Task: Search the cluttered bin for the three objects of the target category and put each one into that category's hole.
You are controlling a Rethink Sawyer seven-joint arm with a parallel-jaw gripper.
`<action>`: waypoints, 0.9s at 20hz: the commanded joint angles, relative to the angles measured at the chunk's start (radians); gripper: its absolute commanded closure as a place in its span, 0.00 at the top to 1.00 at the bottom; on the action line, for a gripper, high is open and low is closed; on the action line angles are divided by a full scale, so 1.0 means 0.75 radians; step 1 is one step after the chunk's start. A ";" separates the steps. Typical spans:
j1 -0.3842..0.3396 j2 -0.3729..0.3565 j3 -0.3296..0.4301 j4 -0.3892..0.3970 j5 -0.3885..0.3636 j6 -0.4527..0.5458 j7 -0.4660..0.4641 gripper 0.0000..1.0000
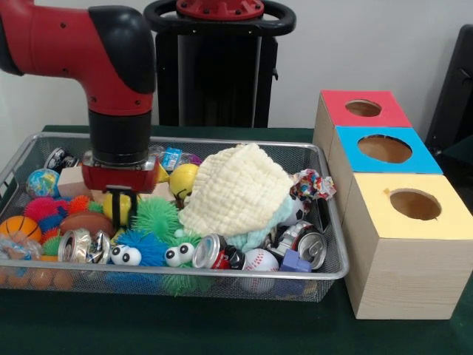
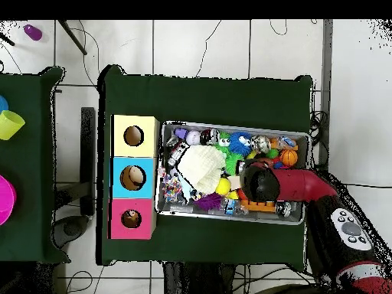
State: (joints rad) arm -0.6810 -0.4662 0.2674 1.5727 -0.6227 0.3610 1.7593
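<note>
The silver wire-mesh bin (image 1: 281, 145) lies on the green table, full of toys; in the overhead view (image 2: 230, 125) it sits right of the boxes. The red-topped box's round hole (image 1: 363, 108) is the farthest of the three at the right, and shows in the overhead view (image 2: 132, 220) too. My gripper (image 1: 122, 211) is down inside the bin's left part, right at a yellow ball (image 1: 111, 207), beside a green spiky ball (image 1: 157, 216) and a brown football (image 1: 87, 222). In the overhead view my arm (image 2: 260, 182) hides the gripper.
A cream cloth (image 1: 236, 188) is heaped in the bin's middle over other toys. Crushed cans (image 1: 214, 251), a baseball (image 1: 260, 260), a yellow smiley ball (image 1: 183, 179) and an orange basketball (image 1: 18, 228) lie around. The blue-topped box (image 1: 414, 157) and yellow-topped box (image 1: 443, 222) stand nearer than the red one.
</note>
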 commanded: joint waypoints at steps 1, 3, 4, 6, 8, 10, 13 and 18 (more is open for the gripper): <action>0.026 -0.012 -0.037 0.157 -0.058 -0.015 0.048 1.00; 0.028 -0.005 -0.030 0.134 -0.051 0.049 0.003 1.00; 0.025 -0.007 -0.027 0.137 -0.044 0.052 0.002 1.00; 0.026 -0.017 -0.029 0.144 -0.033 0.060 0.008 1.00; 0.031 -0.023 -0.033 0.148 -0.025 0.060 0.018 1.00; 0.034 -0.029 -0.038 0.157 -0.022 0.054 0.027 1.00; 0.041 -0.039 -0.047 0.167 -0.016 0.052 0.037 1.00; 0.053 -0.070 -0.057 0.201 0.000 0.059 0.053 1.00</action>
State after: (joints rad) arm -0.6594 -0.5158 0.2202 1.6313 -0.6225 0.3612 1.7593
